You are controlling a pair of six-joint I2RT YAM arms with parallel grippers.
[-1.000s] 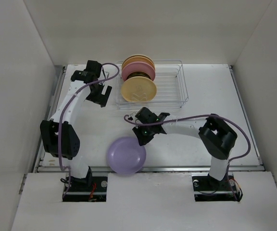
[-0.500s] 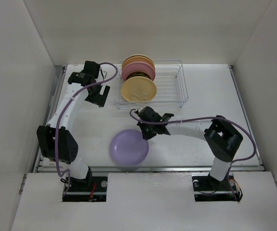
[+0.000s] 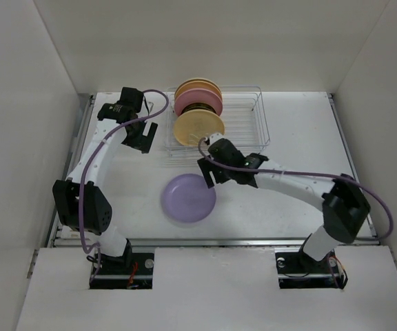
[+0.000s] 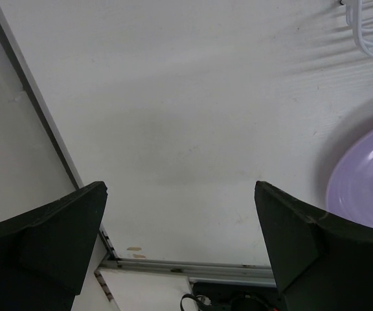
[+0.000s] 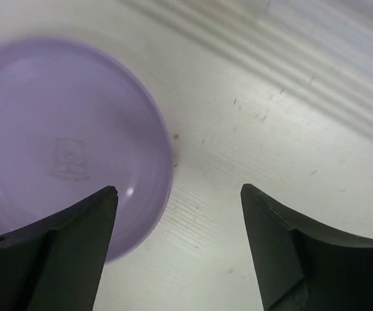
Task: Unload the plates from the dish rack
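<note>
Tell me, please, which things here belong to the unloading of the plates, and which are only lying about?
Belong to the job: dish rack; pale yellow plate and pink plate standing in it; lavender plate on the table; left hand and right hand, both open.
Only there: purple cables on the arms.

In the left wrist view the lavender plate point(image 4: 368, 188) runs off the right edge. The dish rack point(image 4: 368, 29) shows only a wire corner at upper right, and the left end effector point(image 4: 180, 194) is cropped at the bottom. In the right wrist view the plate is blurred and cut by the left edge. From above, the pale yellow plate point(image 3: 198, 129) hides most of a dark plate point(image 3: 198, 108); those behind the pink plate show only rims.
</note>
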